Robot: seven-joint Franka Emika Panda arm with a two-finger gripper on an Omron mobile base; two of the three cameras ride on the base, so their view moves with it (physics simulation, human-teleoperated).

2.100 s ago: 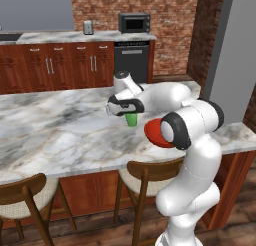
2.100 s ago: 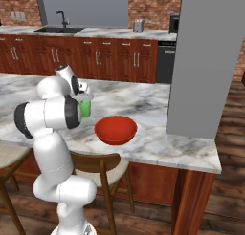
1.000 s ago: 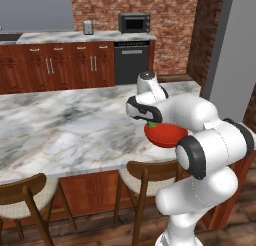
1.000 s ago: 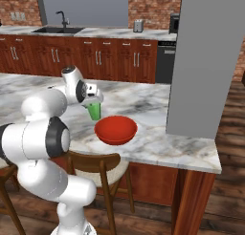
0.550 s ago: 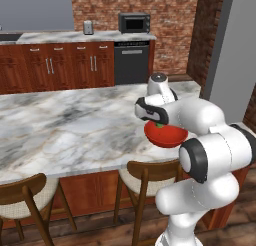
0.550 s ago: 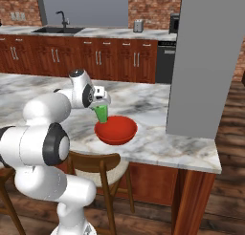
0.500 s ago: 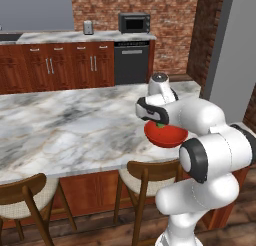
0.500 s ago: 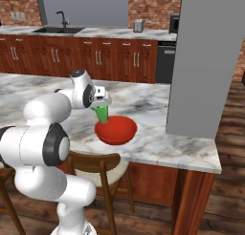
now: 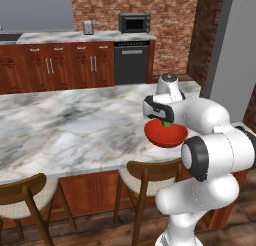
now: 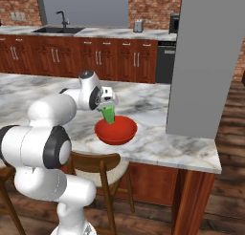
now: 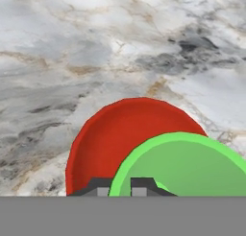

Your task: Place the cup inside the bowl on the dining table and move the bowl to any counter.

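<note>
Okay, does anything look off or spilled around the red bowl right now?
Nothing stands out. The tool is shut on the green cup, held tilted over the red bowl, which sits flat on the dining table. No spill shows.

1. The bowl (image 10: 116, 130) under me is glossy red, smooth like glazed ceramic or plastic.
2. The cup (image 10: 108, 114) looks like plain bright-green plastic, smooth, matt.
3. The dining table (image 9: 65, 125) has a polished white marble top with grey veins, on reddish wood.
4. The stools (image 9: 145, 174) are wood with cream cushions.
5. The counter (image 10: 95, 34) is marble over red-brown wood with silver metal handles; rough brick behind.
</note>
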